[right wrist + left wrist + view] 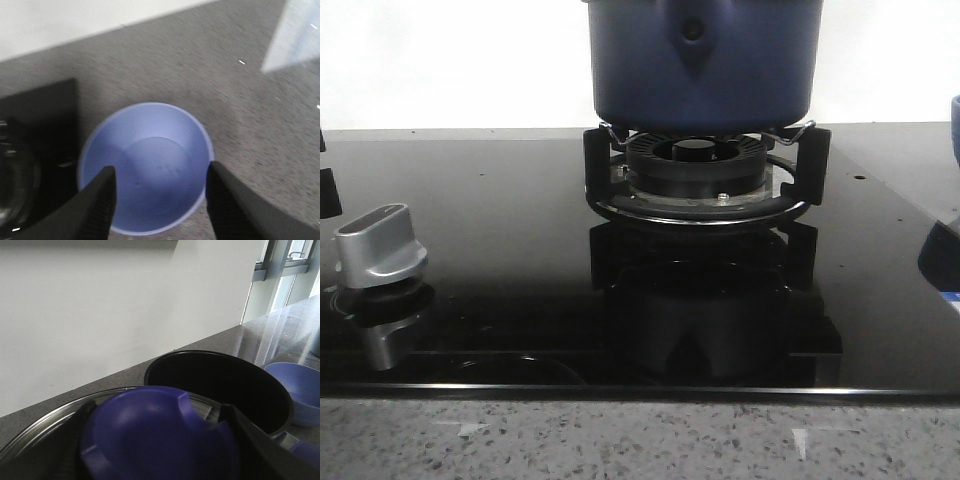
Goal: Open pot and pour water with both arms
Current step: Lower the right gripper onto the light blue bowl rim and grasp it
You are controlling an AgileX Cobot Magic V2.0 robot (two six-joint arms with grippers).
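Observation:
The dark navy pot (705, 60) stands on the burner, its handle mount with a round hole facing me. In the left wrist view the pot (215, 380) is uncovered, its inside dark. My left gripper (157, 440) is shut on the blue knob (150, 430) of the glass lid (45, 422), held to the near side of the pot. My right gripper (160, 172) is open, its fingers (100, 200) spread above the lighter-blue bowl (150, 160). Neither gripper shows in the front view.
The pot rests on a black burner stand (705, 170) on a glossy black hob. A silver control knob (382, 245) sits at front left. The bowl (300, 390) stands on the grey counter (250, 100) right of the hob (45, 115), just inside the front view's right edge (954, 125).

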